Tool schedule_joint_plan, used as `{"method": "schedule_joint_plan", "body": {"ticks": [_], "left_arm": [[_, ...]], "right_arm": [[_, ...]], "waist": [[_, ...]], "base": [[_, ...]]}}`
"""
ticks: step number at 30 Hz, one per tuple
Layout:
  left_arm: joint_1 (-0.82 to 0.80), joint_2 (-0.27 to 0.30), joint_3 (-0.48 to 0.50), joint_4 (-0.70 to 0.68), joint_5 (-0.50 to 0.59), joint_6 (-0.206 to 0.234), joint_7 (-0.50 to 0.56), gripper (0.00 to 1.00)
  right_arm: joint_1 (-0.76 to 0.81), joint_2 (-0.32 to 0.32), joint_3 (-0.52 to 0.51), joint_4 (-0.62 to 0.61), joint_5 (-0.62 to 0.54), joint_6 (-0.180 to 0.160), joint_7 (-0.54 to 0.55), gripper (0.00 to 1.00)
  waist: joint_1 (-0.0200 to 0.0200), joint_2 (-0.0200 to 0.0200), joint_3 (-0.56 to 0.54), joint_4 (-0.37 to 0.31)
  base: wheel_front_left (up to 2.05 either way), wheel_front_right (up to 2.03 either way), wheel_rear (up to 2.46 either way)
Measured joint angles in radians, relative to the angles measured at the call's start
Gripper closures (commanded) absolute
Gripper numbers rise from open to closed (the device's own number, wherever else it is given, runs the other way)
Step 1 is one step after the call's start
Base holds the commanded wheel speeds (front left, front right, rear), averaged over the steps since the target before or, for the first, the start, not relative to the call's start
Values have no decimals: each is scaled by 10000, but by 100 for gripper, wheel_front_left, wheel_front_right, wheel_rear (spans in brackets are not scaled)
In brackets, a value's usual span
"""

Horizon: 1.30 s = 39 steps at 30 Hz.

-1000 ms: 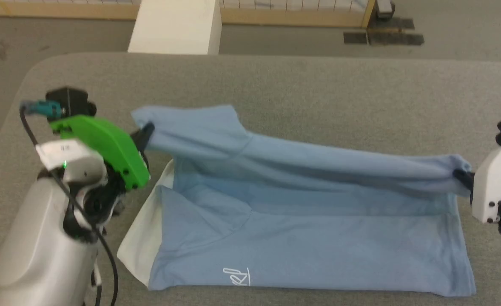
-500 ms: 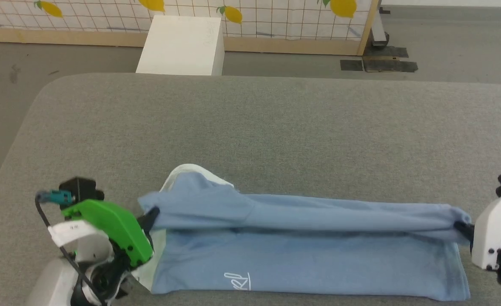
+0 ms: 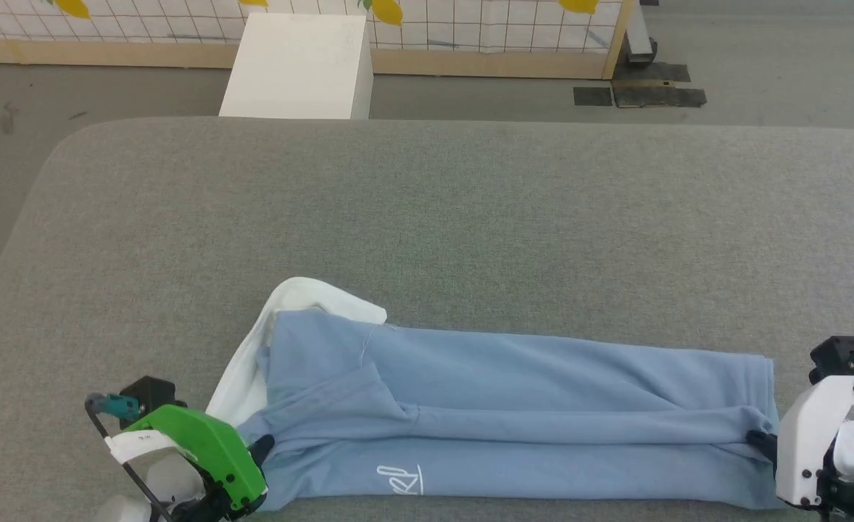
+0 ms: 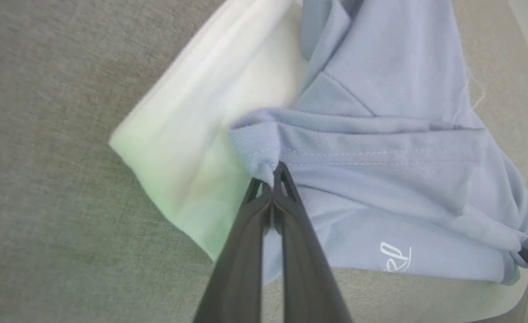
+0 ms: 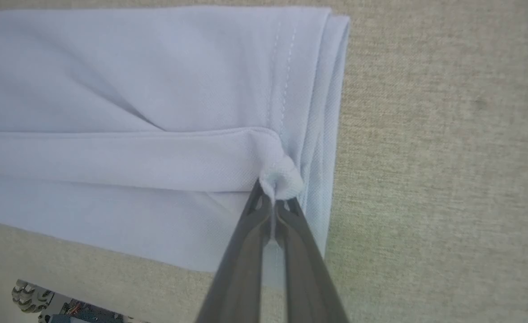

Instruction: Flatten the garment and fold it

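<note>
Nearest us, the left gripper (image 3: 260,444) and the right gripper (image 3: 757,438) each had their fingers pressed together on a bunched corner of the garment (image 3: 514,377). The held edge ran taut between them. One second earlier we had recorded this edge raised over the far half of the cloth. It now lay low, drawn back to the near side, just beyond the logo (image 3: 400,480) that sat to the right of the left gripper. We allowed for a shift of the head camera between these records. We judged that the lengthwise fold was nearly laid and that only lowering and release remained. Beyond the left gripper the white lining (image 3: 304,293) protruded past the blue layers, so we judged that end would need evening. Farther out lay the table (image 3: 427,203), then the white box (image 3: 296,65).
</note>
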Motion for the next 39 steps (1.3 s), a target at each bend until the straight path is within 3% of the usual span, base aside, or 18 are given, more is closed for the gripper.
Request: {"method": "schedule_joint_plan", "body": {"ticks": [1, 2, 3, 9, 16, 19, 22, 27, 31, 34, 39], "left_arm": [[-6, -8, -10, 82, -27, 0, 2, 0], [-11, -13, -17, 150, -29, 0, 2, 0], [-36, -12, -33, 201, -29, 0, 6, 0], [-226, 380, -180, -2, 117, 0, 351, 0], [-811, 909, 153, -1250, 303, 159, 570, 0], [-1211, 999, 422, -1664, 658, -119, -378, 0], [-1546, 1041, 665, -1758, 1442, -610, -2134, 0], [-1618, 836, 640, -1116, 2602, -1183, -4792, 0], [-1622, 568, 531, -539, 3354, -1369, -6544, 0], [-1630, 430, 349, -29, 3770, -1419, -7405, 0], [-1641, 282, 132, 439, 4351, -1524, -7891, 0]], "right_arm": [[0, 0, 36, 13, 0, 0, -21, 75], [0, -2, 88, 17, 8, -2, -50, 42], [-1, -2, 121, 10, 25, 0, -90, 0], [-1, -244, 128, -370, 322, -2, -84, 0], [7, -554, -497, -1613, 740, -2, 311, 0], [7, -554, -941, -1987, 715, -2, 328, 0], [7, -533, -1277, -2025, 619, -2, 324, 0], [6, -535, -1442, -1599, 529, -2, 173, 0], [3, -654, -1233, -1164, 533, -2, 102, 0], [0, -874, -853, -805, 575, -2, -2, 0], [-12, -1210, -305, -207, 848, -2, -199, 0]], "waist": [[0, 0, -13, -2], [0, 0, -29, -6], [0, 0, -51, -9], [0, 0, -347, -28], [0, 0, -947, -40], [0, 0, -1175, -53], [0, 0, -1279, -91], [0, 0, -1099, -106], [0, 0, -860, -103], [0, 0, -639, -89], [0, 0, -309, -37]], "base": [[0, 0, 0], [0, 0, 0], [0, 0, 0], [0, 0, 0], [0, 0, 0], [0, 0, 0], [0, 0, 0], [0, 0, 0], [0, 0, 0], [0, 0, 0], [0, 0, 0]]}}
